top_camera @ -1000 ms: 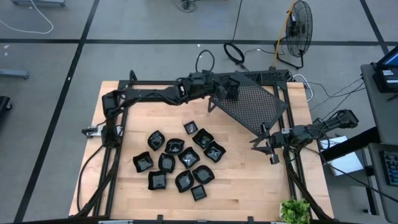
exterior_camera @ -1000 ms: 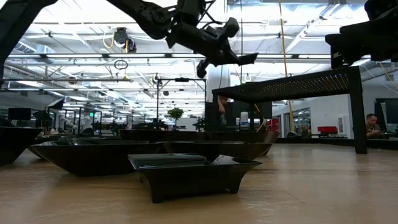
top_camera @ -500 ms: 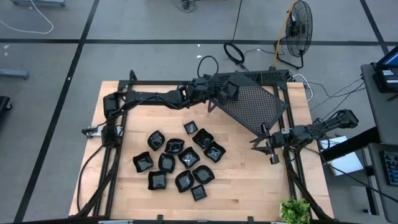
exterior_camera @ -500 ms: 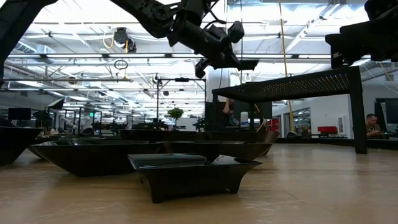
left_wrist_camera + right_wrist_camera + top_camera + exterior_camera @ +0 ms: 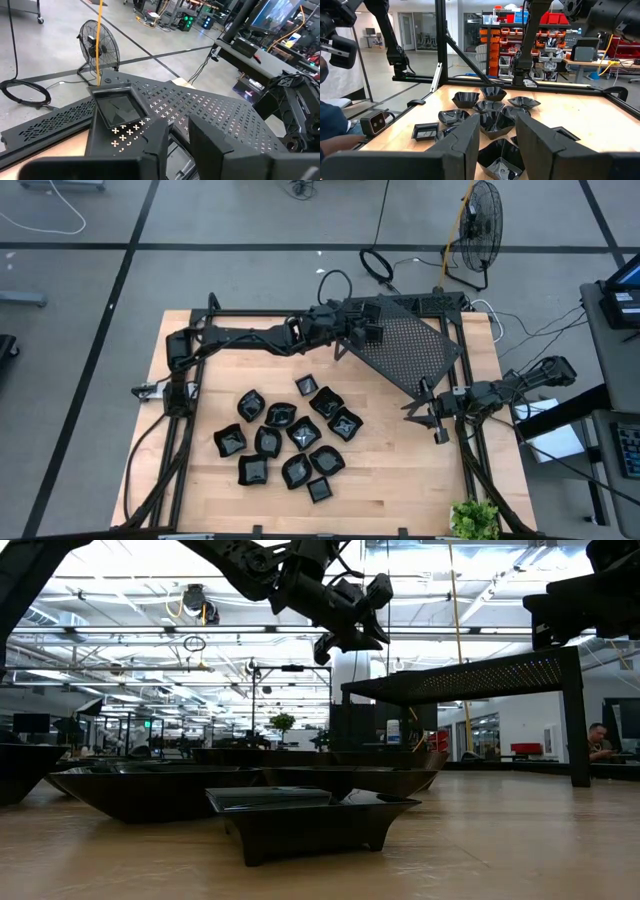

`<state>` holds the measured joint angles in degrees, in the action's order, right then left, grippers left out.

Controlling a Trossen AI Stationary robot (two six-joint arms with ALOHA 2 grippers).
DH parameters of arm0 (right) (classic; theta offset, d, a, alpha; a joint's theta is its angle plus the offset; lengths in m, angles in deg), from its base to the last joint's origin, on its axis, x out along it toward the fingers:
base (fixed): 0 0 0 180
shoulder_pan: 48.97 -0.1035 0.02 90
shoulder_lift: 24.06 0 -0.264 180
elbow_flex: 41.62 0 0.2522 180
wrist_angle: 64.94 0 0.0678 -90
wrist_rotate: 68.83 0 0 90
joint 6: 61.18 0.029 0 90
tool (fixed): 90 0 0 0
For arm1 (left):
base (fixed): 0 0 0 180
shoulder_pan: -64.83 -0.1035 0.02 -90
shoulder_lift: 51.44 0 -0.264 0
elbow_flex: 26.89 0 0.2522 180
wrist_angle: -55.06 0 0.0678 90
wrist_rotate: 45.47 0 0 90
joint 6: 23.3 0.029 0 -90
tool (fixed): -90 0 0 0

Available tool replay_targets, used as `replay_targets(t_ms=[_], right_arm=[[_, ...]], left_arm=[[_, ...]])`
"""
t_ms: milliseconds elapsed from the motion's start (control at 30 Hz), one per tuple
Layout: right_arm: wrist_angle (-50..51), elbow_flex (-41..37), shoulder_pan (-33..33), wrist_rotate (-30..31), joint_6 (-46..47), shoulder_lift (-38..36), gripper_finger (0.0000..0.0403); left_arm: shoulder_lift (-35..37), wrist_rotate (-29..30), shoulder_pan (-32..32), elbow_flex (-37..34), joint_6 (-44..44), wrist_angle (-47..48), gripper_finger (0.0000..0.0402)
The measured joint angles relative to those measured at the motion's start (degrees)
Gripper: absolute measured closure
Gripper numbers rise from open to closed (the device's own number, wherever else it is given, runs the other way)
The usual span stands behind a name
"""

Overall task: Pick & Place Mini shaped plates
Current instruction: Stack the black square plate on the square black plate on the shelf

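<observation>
Twelve or so mini shaped plates point(image 5: 290, 442), glossy black with raised rims, square and wavy-edged, are sitting clustered on the pale wooden counter point(image 5: 400, 470). Two square plates are lying on the black perforated metal rack point(image 5: 410, 350), just ahead of the left claw point(image 5: 368, 333), whose fingers are parted and holding nothing. Beyond the rack's lower corner, the right claw point(image 5: 425, 415) is waiting with fingers spread, empty

Fourteen mini shaped plates point(image 5: 303, 433), one rack point(image 5: 415, 350)
</observation>
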<state>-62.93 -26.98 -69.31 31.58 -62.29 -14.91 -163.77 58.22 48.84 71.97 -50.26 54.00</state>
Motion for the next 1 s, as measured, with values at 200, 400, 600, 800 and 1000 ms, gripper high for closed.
replay_targets(t_ms=[200,400,600,800,1000], right_arm=[[0.0,0.0,0.0,0.0,0.0,0.0,0.0289],[0.0,0.0,0.0,0.0,0.0,0.0,0.0289],[0.0,0.0,0.0,0.0,0.0,0.0,0.0289],[0.0,0.0,0.0,0.0,0.0,0.0,0.0289],[0.0,0.0,0.0,0.0,0.0,0.0,0.0289]], left_arm=[[0.0,-0.1,0.0,0.0,3.1,0.0,0.0324],[0.0,-3.4,-1.2,0.1,4.3,-0.1,0.0323],[0.0,-12.1,-7.0,8.1,2.4,15.3,0.0280],[0.1,-17.4,-11.7,12.9,1.7,25.2,0.0213],[-2.7,-22.9,-13.2,12.9,-0.1,24.9,0.0195]])
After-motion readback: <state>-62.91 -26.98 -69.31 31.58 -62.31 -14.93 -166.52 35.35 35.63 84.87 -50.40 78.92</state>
